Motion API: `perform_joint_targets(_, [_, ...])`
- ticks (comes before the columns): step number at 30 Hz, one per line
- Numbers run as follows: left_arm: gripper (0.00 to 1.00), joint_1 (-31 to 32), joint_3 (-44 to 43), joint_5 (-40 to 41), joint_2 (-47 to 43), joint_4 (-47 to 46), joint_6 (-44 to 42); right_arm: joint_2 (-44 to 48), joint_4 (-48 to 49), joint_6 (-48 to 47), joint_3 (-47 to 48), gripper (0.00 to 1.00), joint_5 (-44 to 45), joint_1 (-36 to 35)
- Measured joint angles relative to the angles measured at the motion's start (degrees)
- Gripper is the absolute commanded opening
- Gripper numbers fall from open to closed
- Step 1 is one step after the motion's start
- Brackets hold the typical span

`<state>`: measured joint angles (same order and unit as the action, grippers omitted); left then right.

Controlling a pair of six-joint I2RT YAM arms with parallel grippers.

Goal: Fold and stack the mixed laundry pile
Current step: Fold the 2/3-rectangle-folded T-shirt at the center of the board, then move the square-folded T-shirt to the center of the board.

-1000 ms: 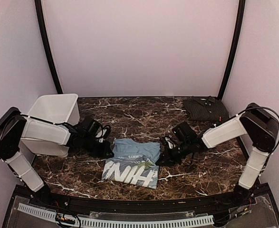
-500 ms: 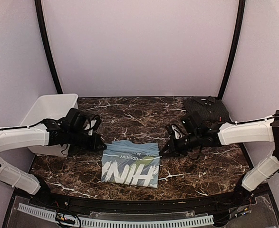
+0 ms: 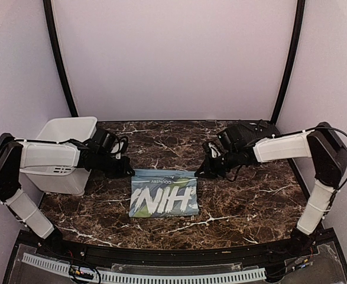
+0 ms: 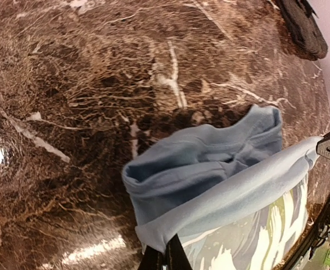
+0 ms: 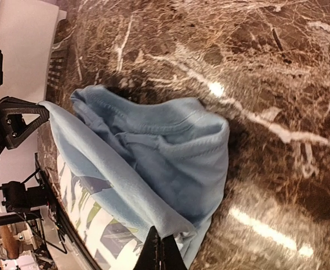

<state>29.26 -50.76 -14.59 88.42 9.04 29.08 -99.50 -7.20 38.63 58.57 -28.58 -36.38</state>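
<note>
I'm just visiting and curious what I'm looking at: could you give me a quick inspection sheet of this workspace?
Surface: dark brown marble-pattern table, glossy.
Job's things: light blue T-shirt partly folded at the centre; black shirt at the far right corner.
Clutter: white bin at the left edge.
Jaws: both shut, each pinching a far corner of the T-shirt.
Cables: black cable looped around the right elbow.
Surroundings: pale walls, two black poles.
</note>
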Motion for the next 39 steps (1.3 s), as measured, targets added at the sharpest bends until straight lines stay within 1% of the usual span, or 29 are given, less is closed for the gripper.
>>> perform_joint_targets(3, [0.00,-1.4,-1.0,0.1,5.8,-2.4,0.0,-6.8,1.4,-1.0,3.5,0.00,-0.5,0.6])
perform_joint_targets(6, [0.01,-2.1,-2.0,0.1,9.7,-4.6,0.0,-10.8,2.4,-1.2,4.7,0.00,-1.0,1.1])
perform_joint_targets(7, [0.05,-2.1,-2.3,0.1,10.5,-5.0,0.0,-11.5,2.6,-1.3,4.9,0.05,-1.2,1.2])
perform_joint_targets(8, [0.09,-2.1,-2.6,0.1,11.3,-5.5,0.1,-11.8,2.6,-1.3,5.0,0.12,-1.2,1.2])
perform_joint_targets(9, [0.18,-2.1,-2.9,0.1,11.8,-5.8,0.0,-12.0,2.6,-1.6,5.2,0.18,-1.2,1.3])
perform_joint_targets(10, [0.23,-2.1,-3.2,0.2,12.1,-5.9,0.0,-12.0,2.6,-1.6,5.4,0.25,-1.2,1.4])
perform_joint_targets(11, [0.34,-2.1,-3.5,0.3,12.2,-5.9,-0.2,-11.9,2.5,-1.6,5.6,0.37,-1.2,1.4])
perform_joint_targets(12, [0.40,-2.2,-3.7,0.5,12.3,-5.8,-0.1,-11.8,2.4,-2.0,5.8,0.50,-1.3,1.6])
perform_joint_targets(13, [0.48,-2.3,-4.0,0.9,12.3,-5.7,-0.2,-11.7,2.3,-1.9,5.9,0.58,-1.2,1.7])
perform_joint_targets(14, [0.51,-2.5,-4.3,1.3,12.2,-5.5,-0.3,-11.3,1.8,-2.1,6.0,0.64,-0.9,1.9])
perform_joint_targets(15, [0.57,-2.7,-4.5,1.8,12.0,-5.4,-0.3,-10.5,0.9,-2.6,6.0,0.70,-0.5,2.2])
perform_joint_targets(16, [0.61,-2.9,-4.6,2.2,11.6,-5.1,-0.2,-9.3,-0.2,-3.3,6.0,0.75,0.0,2.6])
perform_joint_targets(17, [0.67,-3.1,-4.7,2.8,10.8,-4.6,-0.6,-8.0,-1.1,-3.4,6.0,0.78,0.3,2.9])
perform_joint_targets(18, [0.74,-3.3,-4.7,3.3,9.5,-3.7,-0.4,-6.1,-2.2,-4.2,6.1,0.80,0.7,3.4])
perform_joint_targets(20, [0.82,-3.5,-4.7,4.1,5.3,-2.1,-0.6,-1.8,-4.0,-5.6,6.7,0.82,1.4,4.5])
perform_joint_targets(22, [0.88,-3.7,-4.7,3.8,0.1,-1.6,-1.0,1.9,-4.5,-6.6,7.4,0.84,1.4,5.2])
perform_joint_targets(25, [0.89,-3.6,-4.6,0.6,-6.1,-2.0,-1.6,6.0,-4.0,-6.8,7.2,0.87,0.1,4.8])
perform_joint_targets(28, [0.90,-2.8,-3.5,-3.6,-8.9,-4.1,-1.9,6.6,-1.3,-5.6,5.9,0.88,-3.0,1.4])
perform_joint_targets(31, [0.90,-0.8,-0.5,-8.4,-7.7,-7.3,-1.9,4.0,2.2,-3.5,4.9,0.88,-6.4,-2.9])
perform_joint_targets(33, [0.91,0.5,0.7,-10.6,-5.0,-8.9,-1.6,0.6,5.7,-1.5,4.7,0.88,-8.9,-5.2])
perform_joint_targets(39, [0.91,1.8,1.4,-17.8,7.1,-19.1,1.1,-12.3,14.8,2.7,6.6,0.85,-13.3,-5.1])
